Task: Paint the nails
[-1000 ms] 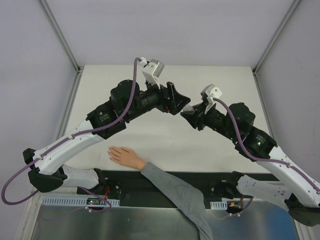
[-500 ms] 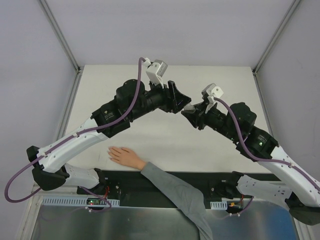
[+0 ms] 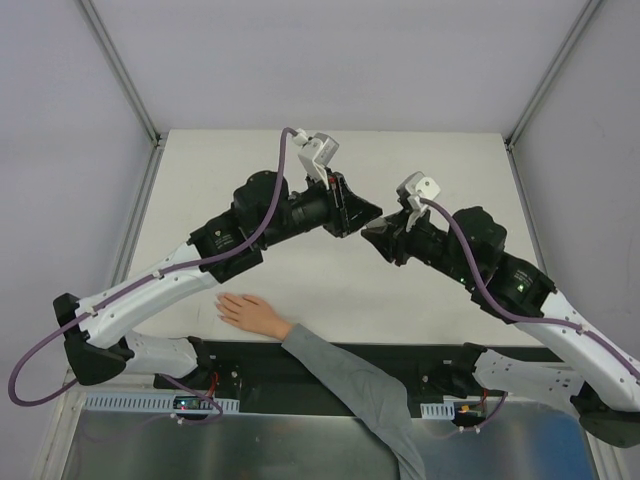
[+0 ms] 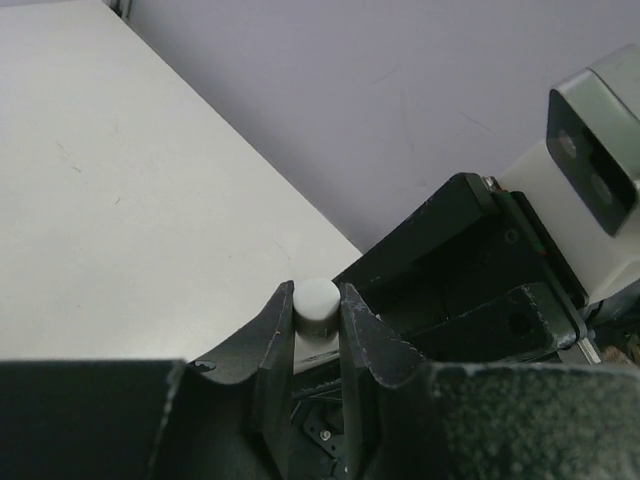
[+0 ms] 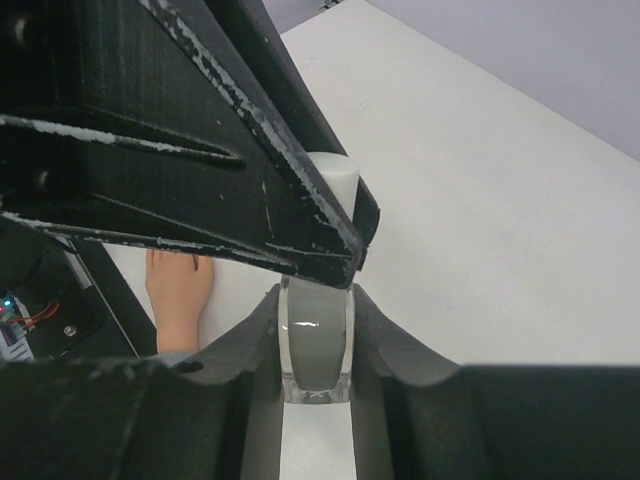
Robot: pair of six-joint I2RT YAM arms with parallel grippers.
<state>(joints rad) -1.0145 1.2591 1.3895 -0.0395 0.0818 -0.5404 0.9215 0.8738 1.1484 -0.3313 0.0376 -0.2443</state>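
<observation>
A pale hand (image 3: 250, 313) with a grey sleeve (image 3: 345, 385) lies flat near the table's front edge, left of centre. Its nails (image 3: 222, 306) are too small to make out. Above mid-table the two grippers meet tip to tip. My right gripper (image 5: 316, 297) is shut on a small glass bottle (image 5: 316, 350) of grey polish. My left gripper (image 4: 317, 297) is shut on the bottle's white cap (image 4: 317, 301), with a finger pressed to each side. From above, the left gripper (image 3: 362, 213) and right gripper (image 3: 374, 231) hide the bottle. The hand (image 5: 178, 285) also shows in the right wrist view.
The white table (image 3: 450, 170) is fenced by grey walls with metal posts (image 3: 120, 70) at the back corners. A black base strip (image 3: 330, 360) runs along the near edge, under the sleeve. Both arms arch over the middle of the table.
The left gripper has moved a little right onto the bottle's cap and its jaws have closed on it. The right gripper and the hand have stayed put.
</observation>
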